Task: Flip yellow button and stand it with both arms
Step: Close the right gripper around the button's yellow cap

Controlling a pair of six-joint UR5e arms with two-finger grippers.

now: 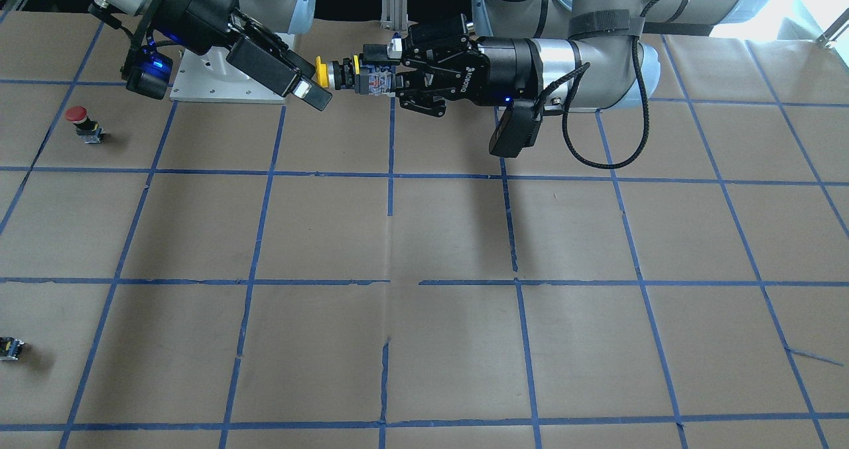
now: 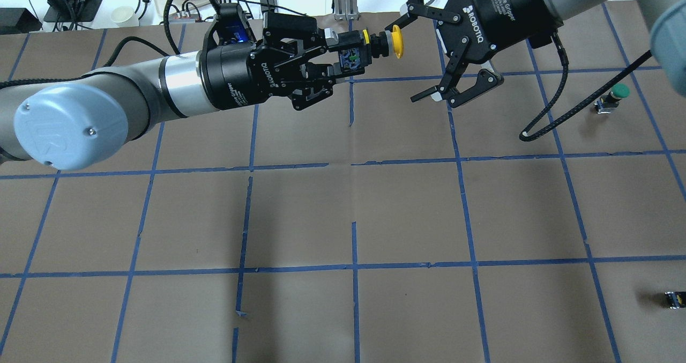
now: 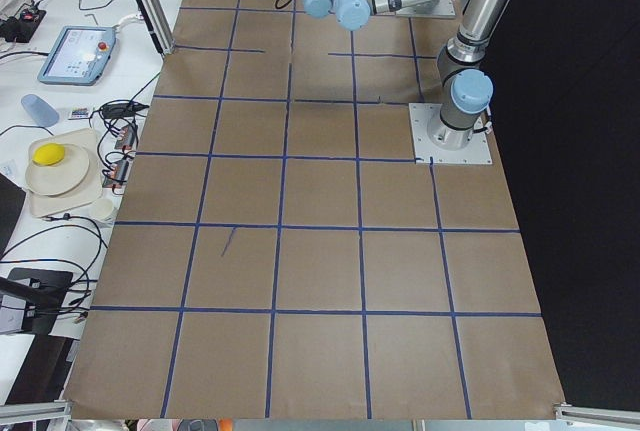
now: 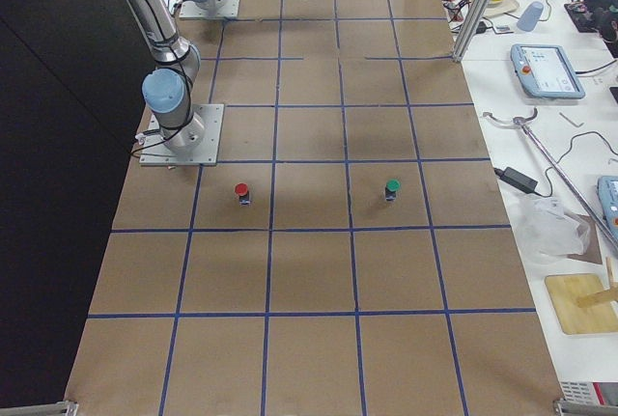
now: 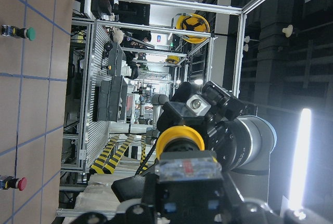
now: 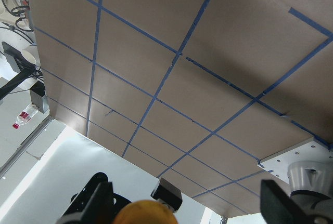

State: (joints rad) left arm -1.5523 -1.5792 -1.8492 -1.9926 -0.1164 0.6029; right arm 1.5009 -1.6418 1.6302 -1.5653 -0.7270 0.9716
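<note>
The black two-finger left gripper [image 2: 343, 58] is clamped on the grey-and-black contact block of the small yellow mushroom-capped button [image 2: 375, 47]. The button is held above the brown taped table [image 2: 407, 202], long axis level. Its cap points into the wide-open, empty right gripper [image 2: 408, 60], which is nearest.

My tabletop [image 2: 407, 213] is covered in brown paper crossed by a blue tape grid [image 2: 353, 266]. Along its far edge I see a white bench [image 3: 70, 91] with cables [image 3: 60, 241], a tablet [image 3: 78, 54] and an aluminium post [image 3: 145, 1]. Beyond my own edge is a dark void [image 3: 580, 151].
</note>
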